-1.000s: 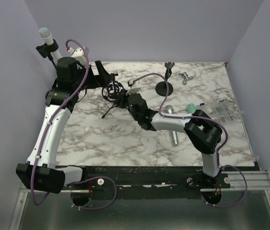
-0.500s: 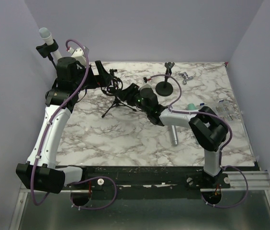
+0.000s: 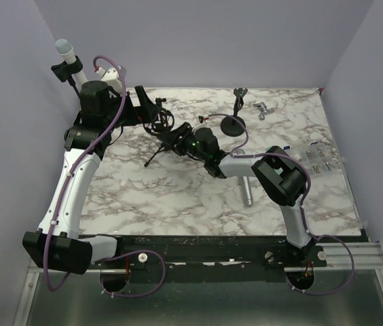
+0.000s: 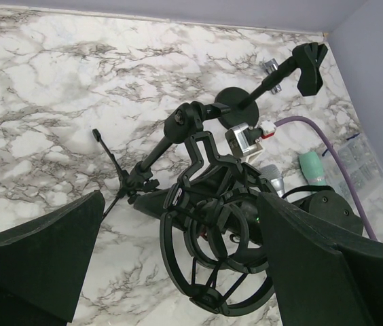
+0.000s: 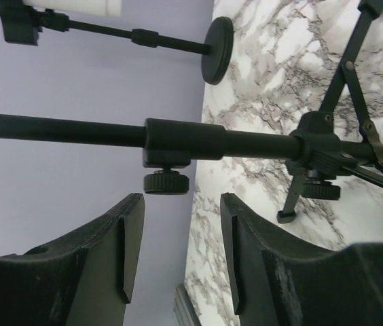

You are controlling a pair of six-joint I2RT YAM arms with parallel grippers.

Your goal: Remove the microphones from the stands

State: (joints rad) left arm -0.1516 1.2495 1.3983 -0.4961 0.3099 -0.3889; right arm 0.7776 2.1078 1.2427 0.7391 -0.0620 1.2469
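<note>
A black tripod stand point(image 3: 159, 151) carries a ring-shaped shock mount point(image 3: 159, 122); I see no microphone in the ring. My left gripper point(image 3: 152, 112) is open, its fingers either side of the mount point(image 4: 219, 258). My right gripper point(image 3: 172, 138) is open just below the stand's pole point(image 5: 178, 139) and its knob point(image 5: 166, 182), not touching them. A silver microphone point(image 3: 246, 193) lies on the table. Another grey-headed microphone point(image 3: 65, 49) sits in a clip on a stand at the far left.
A round-base stand point(image 3: 233, 123) with an empty clip point(image 3: 241, 92) stands at the back. A small metal part point(image 3: 265, 109) lies beside it. A clear box point(image 3: 319, 160) sits at the right edge. A green object point(image 4: 312, 167) lies near the silver microphone's head point(image 4: 273, 179).
My right wrist has turned, and its gripper now points left under the stand's pole. The left arm has not moved.
</note>
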